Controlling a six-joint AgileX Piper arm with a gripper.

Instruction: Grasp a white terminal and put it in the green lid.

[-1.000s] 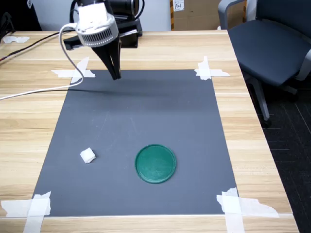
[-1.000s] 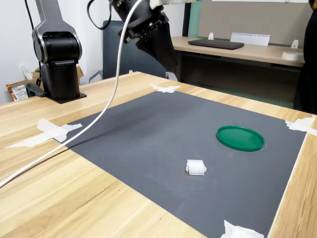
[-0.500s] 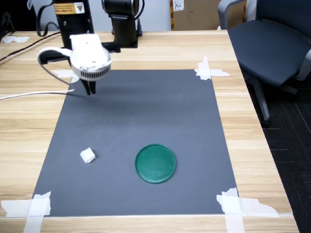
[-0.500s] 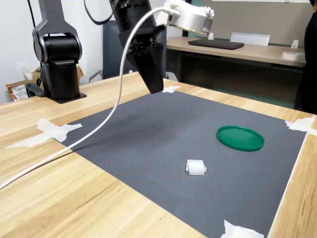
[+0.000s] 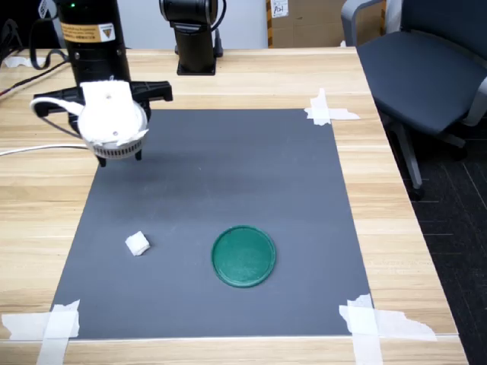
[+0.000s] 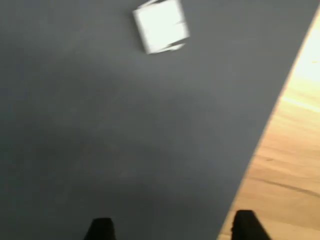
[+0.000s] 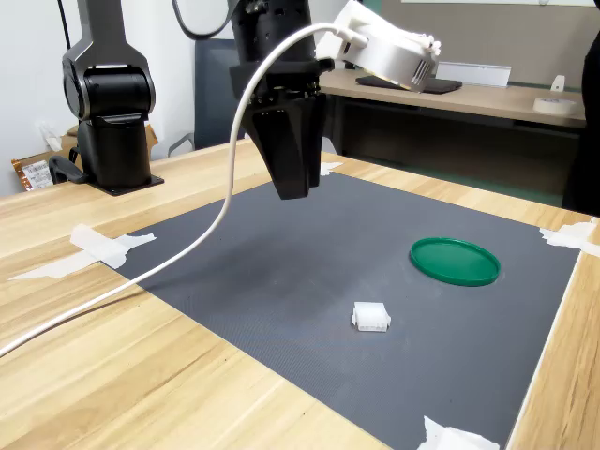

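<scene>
Nothing is grasped yet: the jaws hang parted and empty, well short of the white terminal (image 6: 161, 25), green lid (image 5: 243, 255) unfilled.

In the wrist view the small white blocky plastic terminal (image 6: 161, 25) is blurred, and the picture's edge cuts the hand (image 6: 172, 231) at six o'clock, showing only two dark fingertips (image 6: 101, 229).

In the first exterior view the white round camera housing (image 5: 112, 125) hides the hand.
</scene>
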